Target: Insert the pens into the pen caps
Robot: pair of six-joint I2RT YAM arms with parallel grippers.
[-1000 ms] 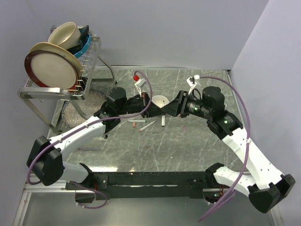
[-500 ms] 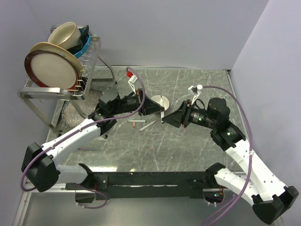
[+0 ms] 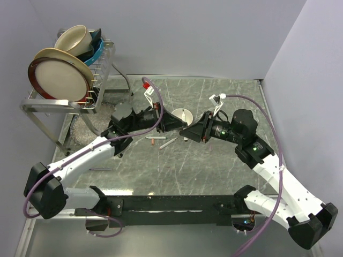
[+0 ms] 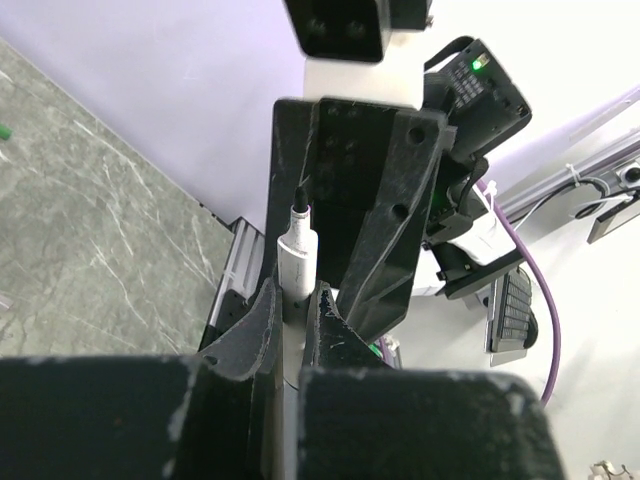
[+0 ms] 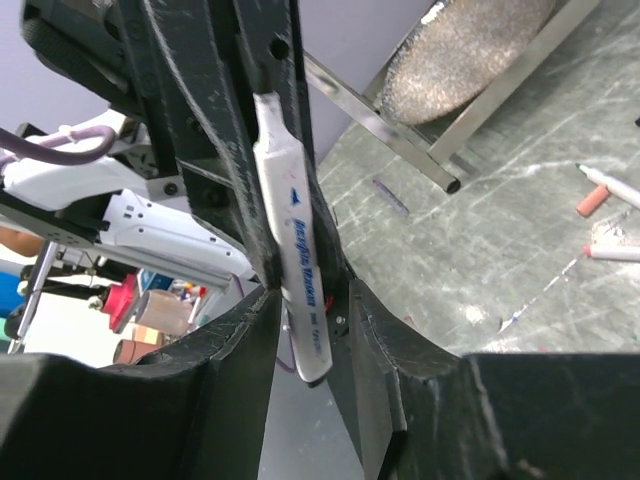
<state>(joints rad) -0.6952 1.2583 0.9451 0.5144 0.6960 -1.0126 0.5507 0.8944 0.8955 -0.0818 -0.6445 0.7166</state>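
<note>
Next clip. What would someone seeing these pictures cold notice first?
The two arms nose to nose by the small cream bowl: the left gripper is shut on a white pen whose end sits between the right gripper's fingers. After that, the dish rack stacked with plates at the far left, and a loose pen lying near the grippers.

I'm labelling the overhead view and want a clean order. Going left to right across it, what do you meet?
Cream plate → reddish cap → loose pen → right arm. What crowds together mid-picture is left out.
</note>
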